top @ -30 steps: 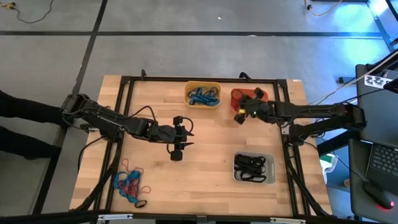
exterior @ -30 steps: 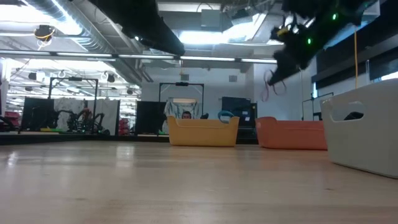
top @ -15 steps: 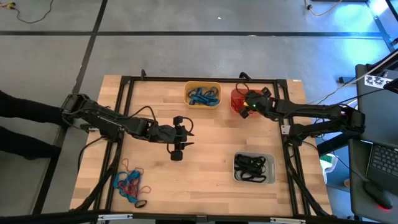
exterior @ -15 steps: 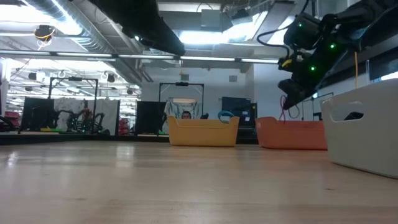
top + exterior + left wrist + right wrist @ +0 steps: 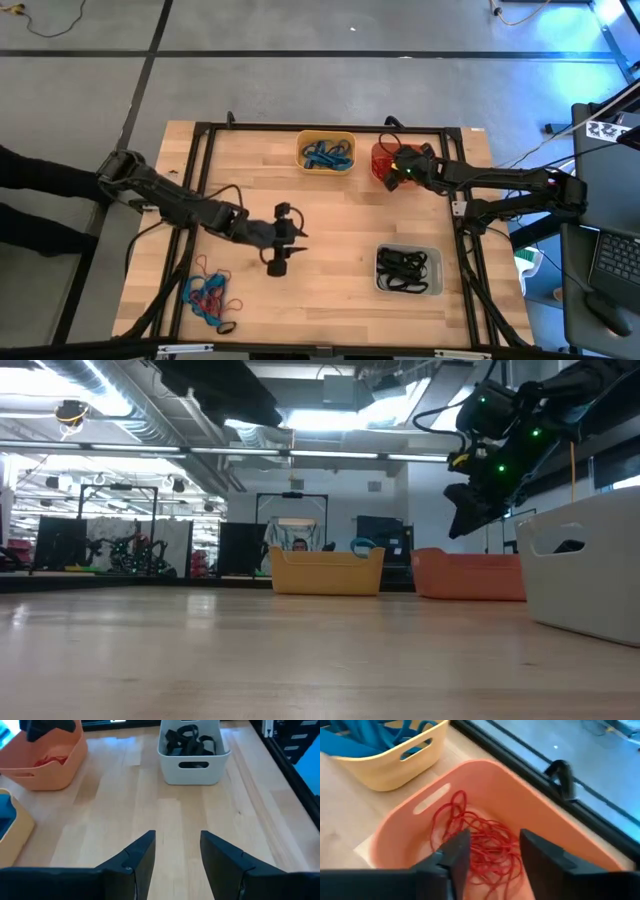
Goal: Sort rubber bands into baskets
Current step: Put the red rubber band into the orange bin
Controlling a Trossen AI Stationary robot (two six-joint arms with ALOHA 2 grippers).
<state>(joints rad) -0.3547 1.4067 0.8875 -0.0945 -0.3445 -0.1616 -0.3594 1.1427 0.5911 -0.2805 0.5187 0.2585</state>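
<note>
Three baskets (image 5: 326,150) (two pincers (image 5: 283,238))

Below my dark fingers (image 5: 457,852) lie red rubber bands (image 5: 480,837) in the orange basket (image 5: 400,837). Blue bands (image 5: 327,154) fill the yellow basket (image 5: 327,137), black bands (image 5: 402,268) the pale grey basket (image 5: 408,289), on the pale wood table (image 5: 340,220).

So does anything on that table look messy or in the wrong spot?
Only the tangled heap of blue, red and black rubber bands near the wooden table's front-left corner, not yet sorted. The yellow plastic tub holds blue bands, the orange tub red, the pale grey tub black.
</note>
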